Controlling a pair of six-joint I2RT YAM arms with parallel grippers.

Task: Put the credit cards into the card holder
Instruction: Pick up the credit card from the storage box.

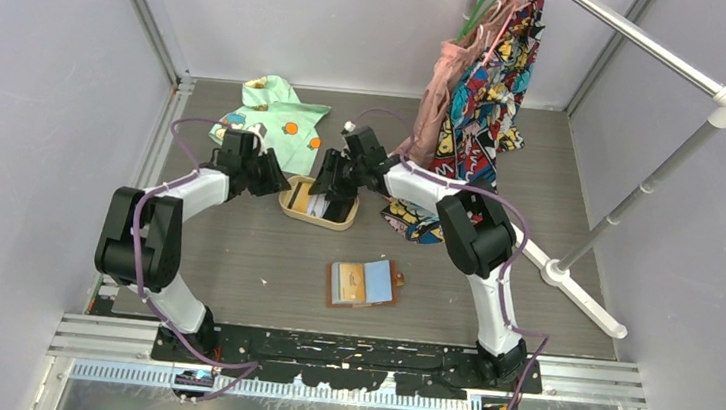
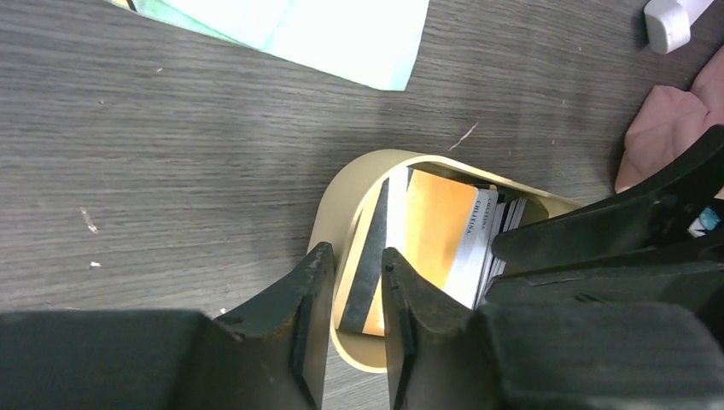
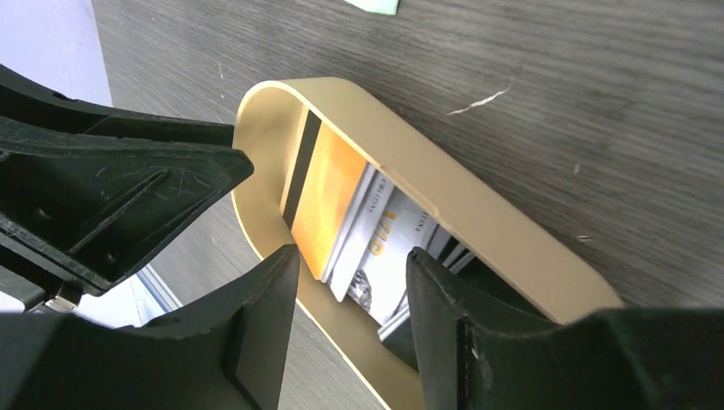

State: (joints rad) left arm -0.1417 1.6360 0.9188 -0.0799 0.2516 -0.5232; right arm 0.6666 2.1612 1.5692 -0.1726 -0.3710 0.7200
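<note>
The credit cards (image 1: 317, 204) lie fanned in a tan oval tray (image 1: 337, 225). An orange card (image 2: 435, 222) with a black stripe is on top, and grey and white cards (image 3: 388, 256) are beside it. The card holder (image 1: 363, 283), a brown wallet, lies open nearer the arm bases with a light blue card (image 1: 379, 283) in it. My left gripper (image 1: 279, 179) is at the tray's left end. Its jaws (image 2: 352, 265) stand narrowly apart over the tray rim (image 2: 337, 192), with nothing in them. My right gripper (image 1: 333, 194) is open over the cards (image 3: 352, 256), gripping nothing.
A green patterned cloth (image 1: 272, 116) lies behind the tray. Colourful clothes (image 1: 481, 86) hang from a rack at the back right. The rack's white pole (image 1: 642, 192) and base bar (image 1: 582, 291) cross the right side. Pink fabric (image 2: 666, 128) lies close to the tray.
</note>
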